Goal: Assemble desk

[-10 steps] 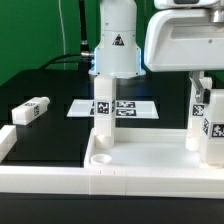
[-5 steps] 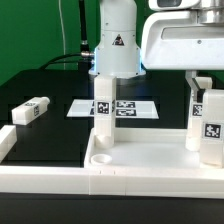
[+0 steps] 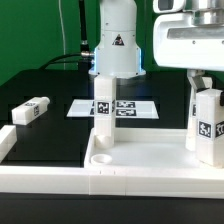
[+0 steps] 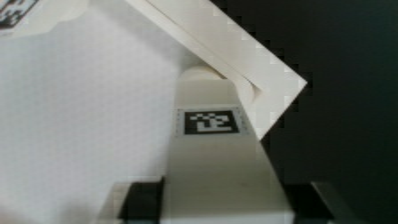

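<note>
White leg (image 3: 208, 128) pinched upright between the gripper (image 3: 205, 84) fingers.
It stands at the tabletop (image 3: 150, 158) corner on the exterior view's right; another leg (image 3: 102, 115) stands at the opposite corner, and a third leg (image 3: 30, 110) lies on the black table (image 3: 55, 130).

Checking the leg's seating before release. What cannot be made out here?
Exterior view: the held leg is cut off by the right edge, so its seat in the tabletop cannot be judged.
Exterior view: the gripper fingers are small, dark, partly behind the held leg.
Wrist view: the held leg hides its own lower end.
Exterior view: the loose leg tag is too small to read.
</note>
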Controlling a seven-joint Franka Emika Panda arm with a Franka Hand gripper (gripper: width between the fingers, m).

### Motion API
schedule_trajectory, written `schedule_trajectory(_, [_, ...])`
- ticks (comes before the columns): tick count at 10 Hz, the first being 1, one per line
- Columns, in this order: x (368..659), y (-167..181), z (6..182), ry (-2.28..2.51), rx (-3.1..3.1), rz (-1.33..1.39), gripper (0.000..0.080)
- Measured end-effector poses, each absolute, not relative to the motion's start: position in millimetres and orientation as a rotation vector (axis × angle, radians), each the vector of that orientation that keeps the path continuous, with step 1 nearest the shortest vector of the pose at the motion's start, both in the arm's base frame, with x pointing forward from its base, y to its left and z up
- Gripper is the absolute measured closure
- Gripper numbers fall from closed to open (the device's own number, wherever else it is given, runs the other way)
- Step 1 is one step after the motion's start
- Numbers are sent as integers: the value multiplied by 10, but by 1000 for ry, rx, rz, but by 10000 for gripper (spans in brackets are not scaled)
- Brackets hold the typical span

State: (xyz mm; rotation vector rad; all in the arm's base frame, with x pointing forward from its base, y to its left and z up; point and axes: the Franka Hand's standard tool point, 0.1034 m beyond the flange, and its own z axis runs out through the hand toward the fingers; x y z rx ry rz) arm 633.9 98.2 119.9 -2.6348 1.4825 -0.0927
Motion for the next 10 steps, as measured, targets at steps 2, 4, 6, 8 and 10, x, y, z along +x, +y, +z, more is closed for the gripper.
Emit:
schedule_trajectory(2, [6338, 982, 1197, 1490, -2631, -92, 509])
schedule_trajectory(4, [6337, 984, 1191, 1459, -2650, -93, 245])
schedule_trajectory(6, [6335, 1017, 1206, 1254, -2790, -105, 170])
schedule_trajectory(8, [6353, 1051, 1228, 967, -2921, -125, 156])
schedule_trajectory(10, [6349, 1056, 1217, 705, -3004, -131, 151])
